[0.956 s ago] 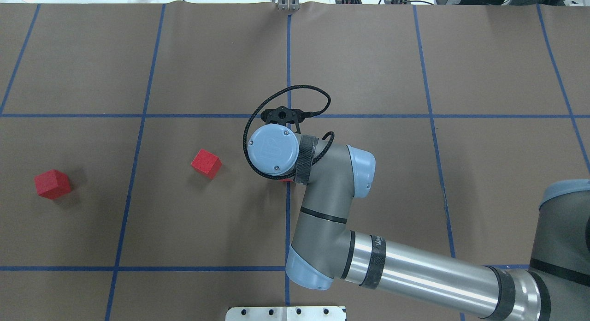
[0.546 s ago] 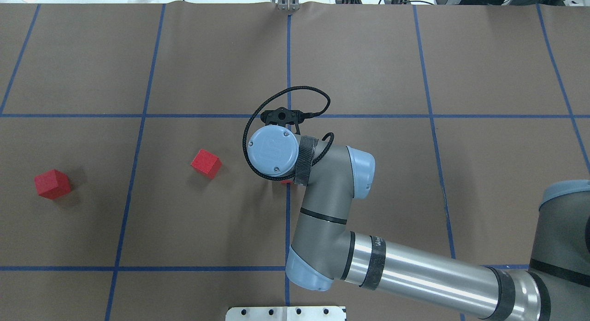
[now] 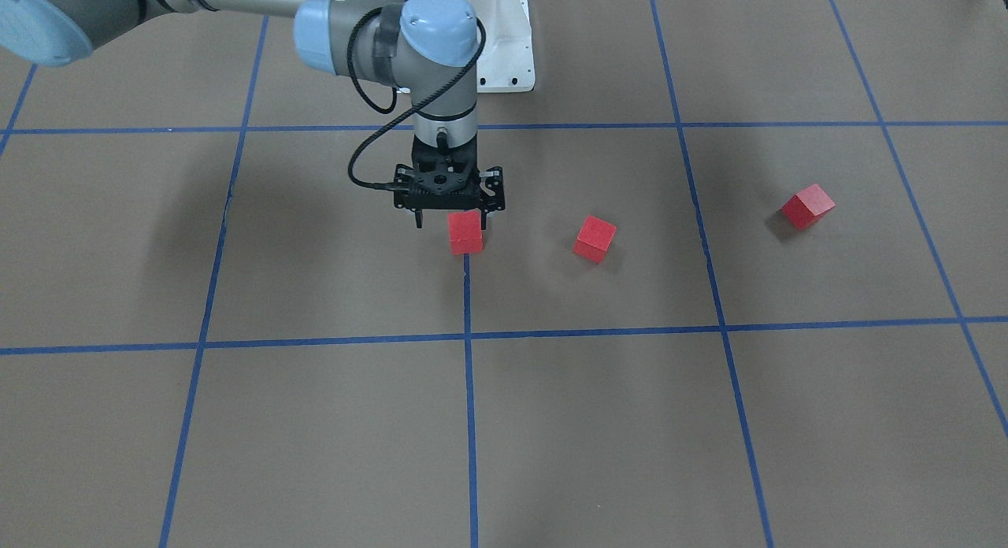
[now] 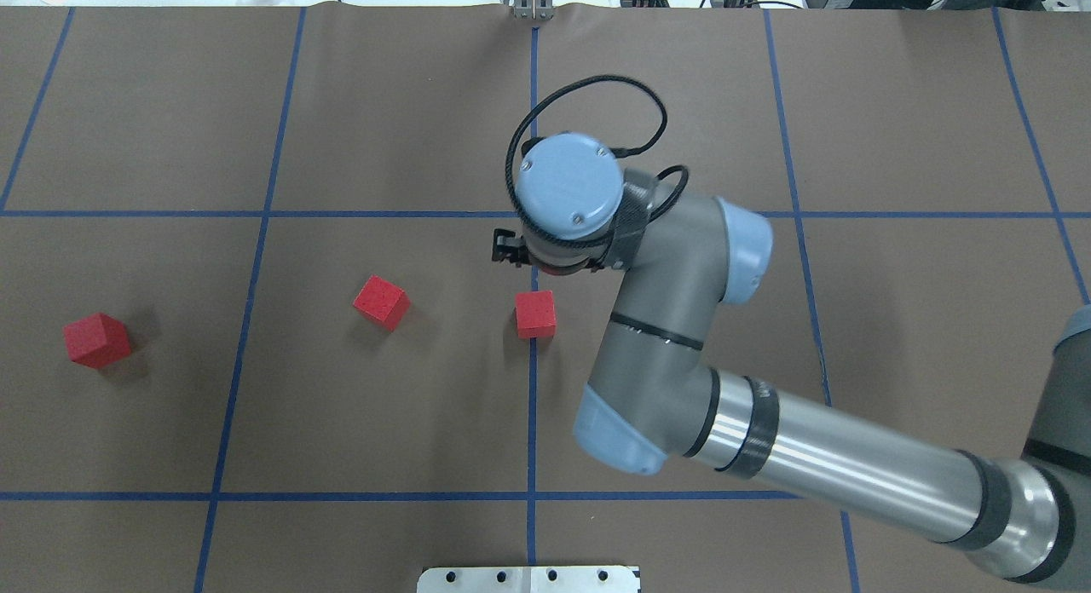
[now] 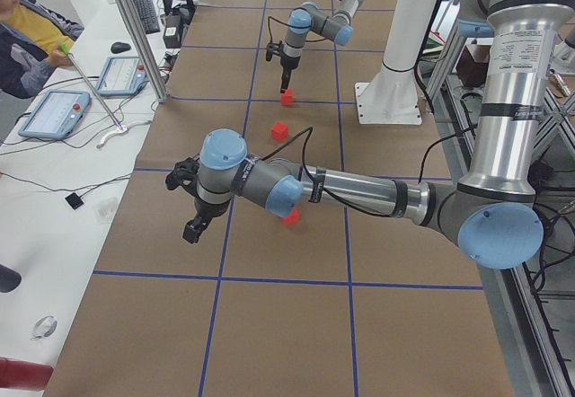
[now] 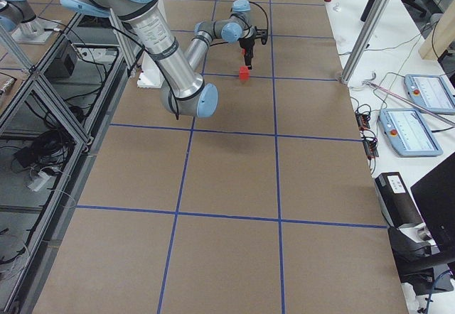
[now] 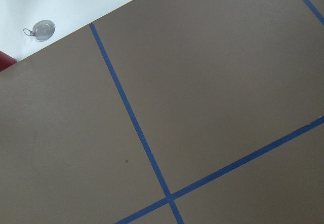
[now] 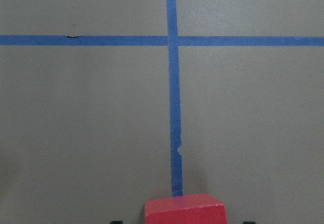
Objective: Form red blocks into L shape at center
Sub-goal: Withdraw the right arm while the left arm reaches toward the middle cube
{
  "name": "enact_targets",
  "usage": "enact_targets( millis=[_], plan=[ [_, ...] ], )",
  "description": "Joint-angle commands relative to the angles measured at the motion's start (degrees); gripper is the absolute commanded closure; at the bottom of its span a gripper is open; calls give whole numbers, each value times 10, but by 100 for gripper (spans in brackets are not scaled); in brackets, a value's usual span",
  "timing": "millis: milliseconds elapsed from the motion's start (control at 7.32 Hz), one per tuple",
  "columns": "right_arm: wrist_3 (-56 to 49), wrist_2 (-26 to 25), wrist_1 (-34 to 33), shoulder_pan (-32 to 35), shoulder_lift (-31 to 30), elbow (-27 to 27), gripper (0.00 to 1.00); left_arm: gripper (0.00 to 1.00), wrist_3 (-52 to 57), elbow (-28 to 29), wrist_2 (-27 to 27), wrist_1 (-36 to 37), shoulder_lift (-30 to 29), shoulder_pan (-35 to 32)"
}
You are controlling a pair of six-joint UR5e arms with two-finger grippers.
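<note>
Three red blocks lie on the brown tabletop. One (image 4: 535, 313) sits on the centre blue line (image 4: 532, 405); it also shows in the front view (image 3: 465, 231) and at the bottom edge of the right wrist view (image 8: 185, 210). A second block (image 4: 381, 302) lies a short way to its left, and a third (image 4: 97, 340) lies far left. My right gripper (image 3: 450, 216) hangs just behind and above the centre block, open and empty, with its fingers wider apart than the block. My left gripper (image 5: 190, 207) hovers over the table's left end, and I cannot tell whether it is open or shut.
The white base plate (image 4: 528, 578) sits at the near table edge. An operator (image 5: 27, 29) sits beside the far side of the table with tablets (image 5: 54, 110). The left wrist view shows tabletop, tape lines and a small metal ring (image 7: 43, 29).
My right wrist has moved away from the base and lifted. The centre block, earlier hidden under the wrist, now lies uncovered on the blue line. The other two blocks have not moved.
</note>
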Motion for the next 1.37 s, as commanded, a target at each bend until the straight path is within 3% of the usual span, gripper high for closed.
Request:
enact_targets(
  millis=[0,273,546,819,1092,1229],
  plan=[
    [-87,87,-18,128,-64,71,1,0,-67,-41,-3,-13,-5,48],
    [-297,184,-18,271,-136,72,1,0,-191,-63,-2,-25,-49,132],
    [-532,265,-18,408,-237,69,1,0,-240,-75,-1,-18,-86,210],
    [-708,294,-17,521,-334,63,1,0,-366,-76,3,-19,-129,276],
    [-806,304,-11,576,-423,63,1,0,-419,-74,55,-15,-147,354],
    [-811,302,-8,592,-456,65,1,0,-423,-74,65,24,-162,387]
  ],
)
